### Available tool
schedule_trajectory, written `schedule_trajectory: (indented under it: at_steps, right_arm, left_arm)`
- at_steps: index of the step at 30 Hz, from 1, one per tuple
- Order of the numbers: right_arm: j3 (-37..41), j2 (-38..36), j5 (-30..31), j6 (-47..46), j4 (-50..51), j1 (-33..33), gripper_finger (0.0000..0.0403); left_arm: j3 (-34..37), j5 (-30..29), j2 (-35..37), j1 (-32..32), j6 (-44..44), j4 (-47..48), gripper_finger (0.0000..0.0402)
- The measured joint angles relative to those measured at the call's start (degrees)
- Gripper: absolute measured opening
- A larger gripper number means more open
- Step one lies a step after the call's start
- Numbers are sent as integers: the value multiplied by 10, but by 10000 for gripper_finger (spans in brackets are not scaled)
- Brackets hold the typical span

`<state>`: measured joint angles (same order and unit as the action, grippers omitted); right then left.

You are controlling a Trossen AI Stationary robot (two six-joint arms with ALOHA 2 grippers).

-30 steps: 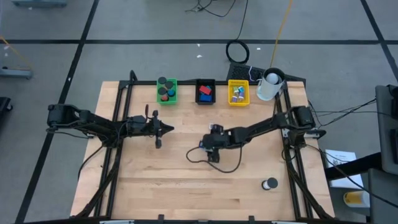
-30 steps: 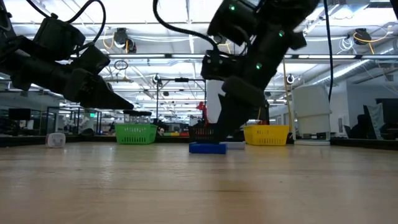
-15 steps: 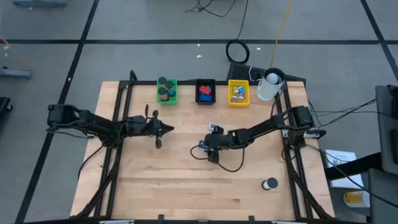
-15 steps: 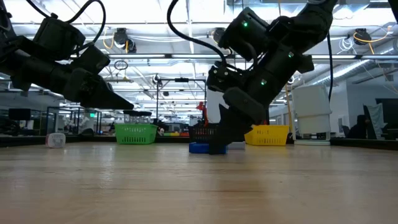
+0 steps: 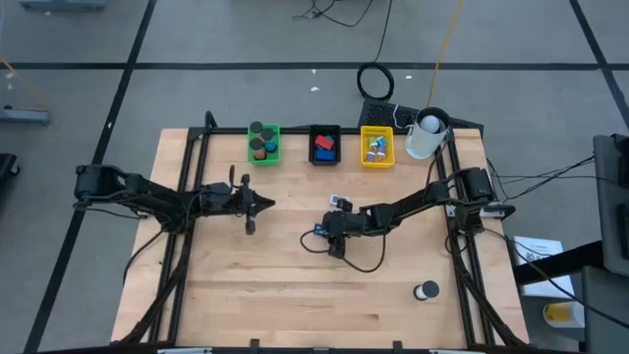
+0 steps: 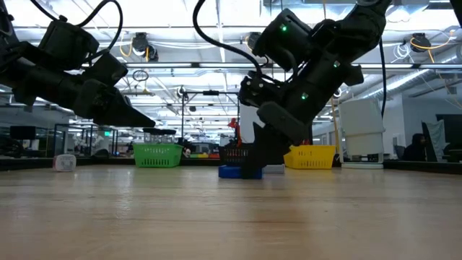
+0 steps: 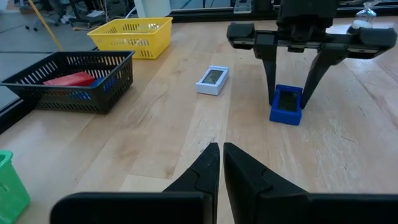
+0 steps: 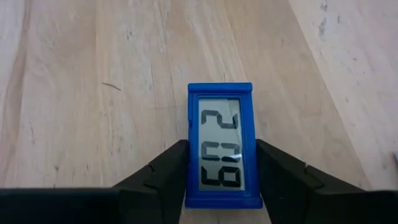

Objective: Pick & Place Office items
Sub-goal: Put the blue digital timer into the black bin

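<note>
We saw the green plastic tray (image 5: 264, 144) w/ dark round caps, black mesh tray (image 5: 324, 145) w/ red and blue blocks, yellow mesh tray (image 5: 376, 146) w/ small bits. Mid wooden table (image 5: 246, 295), right gripper (image 8: 221, 168) pinched a blue rectangular digital clock (image 8: 220, 146) both sides; left gripper (image 7: 220, 163) was shut, empty.

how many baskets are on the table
3, in a row along the far edge: green basket on the left, black basket in the middle, yellow basket on the right.
</note>
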<state>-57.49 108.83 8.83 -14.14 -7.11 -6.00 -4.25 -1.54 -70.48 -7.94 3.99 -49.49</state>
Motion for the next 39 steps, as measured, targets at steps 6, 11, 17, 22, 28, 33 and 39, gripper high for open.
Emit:
schedule_trajectory:
  at_steps: [6,11,17,22,28,33,39]
  right_arm:
    - [0,2,-11,1,-1,0,165]
    - [0,2,-12,2,-2,0,163]
    - [1,-9,-15,2,2,4,151]
    - [2,-51,-14,2,22,4,166]
    - [1,-131,43,2,42,44,154]
    - [-19,-156,46,14,42,143,165]
    - [-72,-109,15,52,63,253,158]
  left_arm:
    - [0,0,0,0,0,0,31]
    - [0,0,0,0,0,0,31]
    - [0,0,0,0,0,0,31]
    - [0,0,0,0,0,0,31]
    - [0,0,0,0,0,0,31]
    - [0,0,0,0,0,-3,31]
    - [0,0,0,0,2,-4,31]
